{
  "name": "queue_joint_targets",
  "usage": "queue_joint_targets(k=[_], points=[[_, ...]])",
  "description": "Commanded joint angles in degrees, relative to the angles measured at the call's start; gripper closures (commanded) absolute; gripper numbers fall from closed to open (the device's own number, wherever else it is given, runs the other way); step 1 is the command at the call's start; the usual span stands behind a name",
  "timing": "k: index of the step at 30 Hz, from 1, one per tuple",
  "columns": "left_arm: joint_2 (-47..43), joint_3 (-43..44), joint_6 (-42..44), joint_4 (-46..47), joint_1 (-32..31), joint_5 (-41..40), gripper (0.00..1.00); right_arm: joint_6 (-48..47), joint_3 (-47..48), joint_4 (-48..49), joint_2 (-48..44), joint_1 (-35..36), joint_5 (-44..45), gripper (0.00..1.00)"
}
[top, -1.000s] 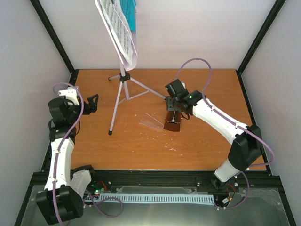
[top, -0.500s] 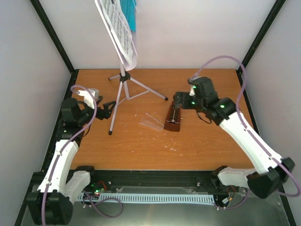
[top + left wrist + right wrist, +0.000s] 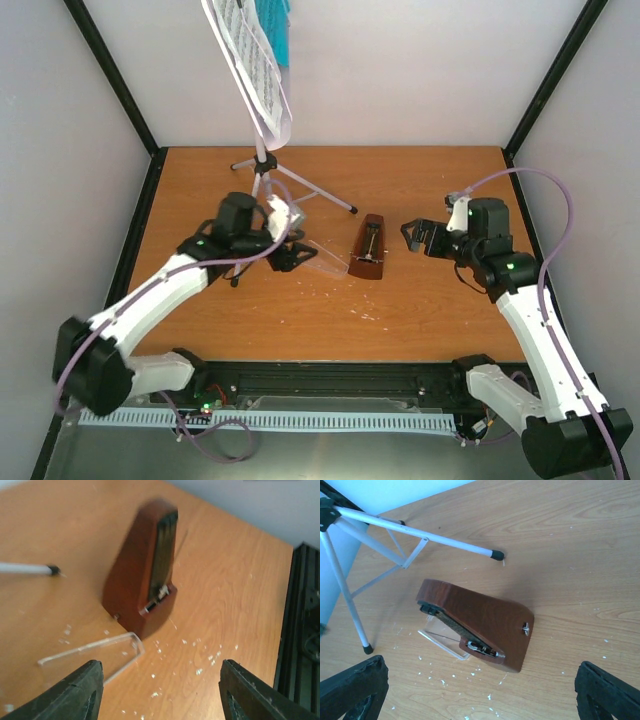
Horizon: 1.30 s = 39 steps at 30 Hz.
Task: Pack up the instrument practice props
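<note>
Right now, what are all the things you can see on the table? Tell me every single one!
music stand: one, silver-white, standing at the table's back
sheet music: count unclear, white, on the stand's desk
booklet: one, teal, behind the sheet music
metronome: one, brown, upright mid-table
clear cover: one, see-through, flat beside the metronome
flecks: many, white, scattered around the metronome
table: one, orange-brown wood
left fingers: two, black, apart, by the clear cover
right fingers: two, black, wide apart, empty
</note>
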Motion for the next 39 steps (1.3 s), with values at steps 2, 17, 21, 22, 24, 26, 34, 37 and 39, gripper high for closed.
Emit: queue_joint_targets(k=[2,17,21,22,24,26,34,37,39], points=[[12.89,4.09,8.09,-5.56,-5.76,-3.16,0.38,0.36,-3.11,6.85,-3.99,-0.72,-3.71,0.00],[36.88,11.62,15.69,-3.44,-6.03,-3.92,0.53,-1.02,-9.85,10.36,-8.14,-0.74,-5.50,0.00],[38.71,11.33,15.82,-3.25,-6.03,-2.90,0.52,-1.02,-10.76,10.98,-7.52,-0.74,-5.48,0.00],[38.77,10.95,15.74,-2.89,-6.03,-2.97,0.51,-1.02,-10.86,11.11,-7.32,-0.74,-5.52,0.00],[38.88,10.17,15.82,-2.19,-6.03,-3.64,0.49,-1.02,-11.13,11.62,-6.96,-0.74,-5.74,0.00],[39.14,9.65,15.90,-1.43,-6.03,-5.09,0.48,-0.82,-11.33,12.43,-6.57,-0.74,-6.10,0.00],[38.53,6.69,17.15,4.21,-6.03,-9.40,0.44,-0.20,-11.79,13.21,-6.76,-0.74,-7.55,0.00],[39.48,7.19,17.82,4.57,-6.04,-10.20,0.42,-0.39,-11.98,12.99,-7.39,-0.74,-7.50,0.00],[39.87,7.15,18.01,4.95,-6.04,-10.82,0.39,-0.43,-11.99,12.69,-7.54,-0.74,-7.63,0.00]])
